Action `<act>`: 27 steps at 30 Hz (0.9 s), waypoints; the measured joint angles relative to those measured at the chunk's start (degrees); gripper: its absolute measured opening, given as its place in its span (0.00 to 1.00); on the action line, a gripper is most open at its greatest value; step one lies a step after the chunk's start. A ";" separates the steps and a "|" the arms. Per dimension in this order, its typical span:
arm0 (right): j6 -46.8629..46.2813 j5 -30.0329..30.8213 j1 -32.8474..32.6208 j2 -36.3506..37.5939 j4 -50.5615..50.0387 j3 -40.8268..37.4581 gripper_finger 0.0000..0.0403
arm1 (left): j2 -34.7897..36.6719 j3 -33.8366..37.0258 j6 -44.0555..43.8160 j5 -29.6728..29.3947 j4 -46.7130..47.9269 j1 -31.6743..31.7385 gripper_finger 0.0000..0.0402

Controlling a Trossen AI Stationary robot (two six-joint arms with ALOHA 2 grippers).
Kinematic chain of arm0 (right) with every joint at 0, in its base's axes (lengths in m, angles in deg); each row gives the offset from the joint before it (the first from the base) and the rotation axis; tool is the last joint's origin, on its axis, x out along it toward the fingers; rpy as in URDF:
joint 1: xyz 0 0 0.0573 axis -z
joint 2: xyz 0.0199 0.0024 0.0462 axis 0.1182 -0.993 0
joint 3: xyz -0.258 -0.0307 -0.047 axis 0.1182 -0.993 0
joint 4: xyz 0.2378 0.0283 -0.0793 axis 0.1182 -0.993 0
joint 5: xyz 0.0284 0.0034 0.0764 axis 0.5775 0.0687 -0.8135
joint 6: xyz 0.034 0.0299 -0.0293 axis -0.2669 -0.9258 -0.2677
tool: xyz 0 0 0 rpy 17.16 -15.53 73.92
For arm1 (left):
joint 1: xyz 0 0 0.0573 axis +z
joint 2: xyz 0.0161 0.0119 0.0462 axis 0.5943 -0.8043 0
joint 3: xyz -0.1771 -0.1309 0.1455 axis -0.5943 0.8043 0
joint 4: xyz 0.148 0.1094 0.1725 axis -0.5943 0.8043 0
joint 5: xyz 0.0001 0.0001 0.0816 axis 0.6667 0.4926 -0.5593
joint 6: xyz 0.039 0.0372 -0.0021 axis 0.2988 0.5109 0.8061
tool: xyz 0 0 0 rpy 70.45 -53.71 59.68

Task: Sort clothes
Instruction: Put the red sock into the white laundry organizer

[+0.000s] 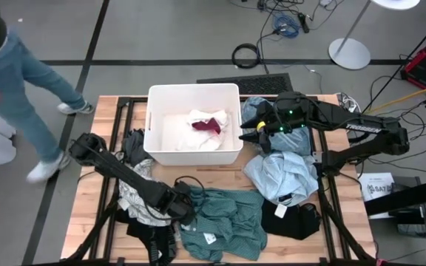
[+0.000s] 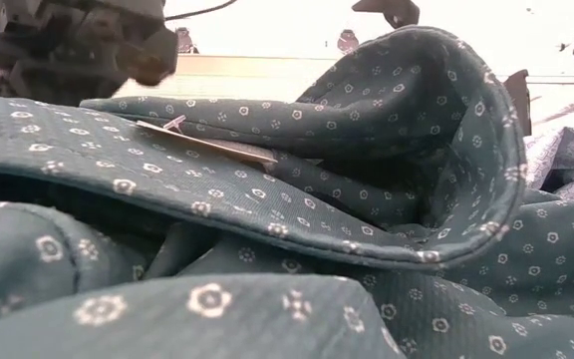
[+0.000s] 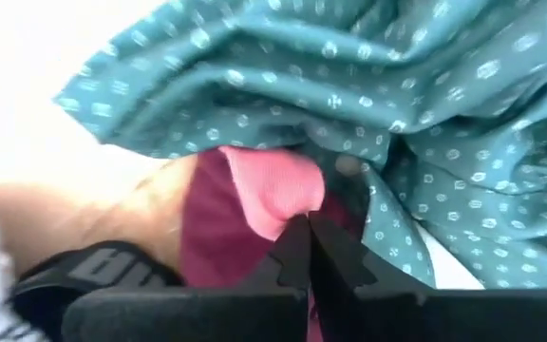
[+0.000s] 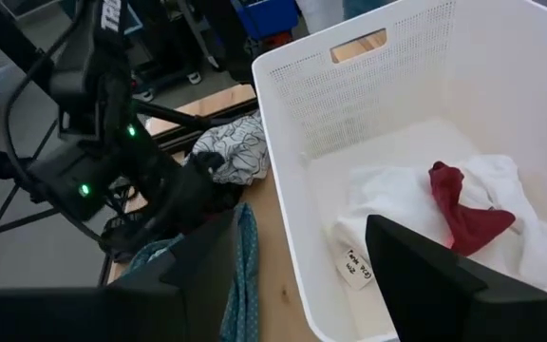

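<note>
White and dark red cloth (image 1: 207, 124) already lies in the bin (image 1: 193, 92), just beside the right gripper (image 1: 251, 137), which hovers partly open and empty at the bin's edge. Most of the sorting seems left. The left gripper (image 3: 308, 228) is pinched shut on a pink-red fabric (image 3: 254, 195) under the teal shirt (image 1: 224, 218); blue shirts (image 1: 279, 174) and black garments (image 1: 291, 220) lie on the bench (image 1: 87, 214) near the right gripper.

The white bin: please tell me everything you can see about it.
The white bin is rectangular, plastic-looking, with perforated walls and a handle slot near the rim. It stands upright on the table's far middle, open on top. Inside lie a white cloth and a dark red one. The right gripper hovers beside it.
</note>
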 joint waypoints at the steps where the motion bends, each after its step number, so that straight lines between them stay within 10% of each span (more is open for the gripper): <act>1: 0.18 0.02 0.00 0.02 -0.21 0.00 0.55 | 1.00 0.00 0.06 -0.66 1.12 0.00 0.01; 16: 0.37 0.02 0.00 0.07 -0.18 0.00 0.55 | 24.79 0.00 -0.48 -10.83 5.41 0.08 0.00; 27: 0.28 0.07 -1.18 0.07 -0.93 0.02 0.55 | 18.07 -0.02 -0.53 -3.91 2.13 -1.01 0.22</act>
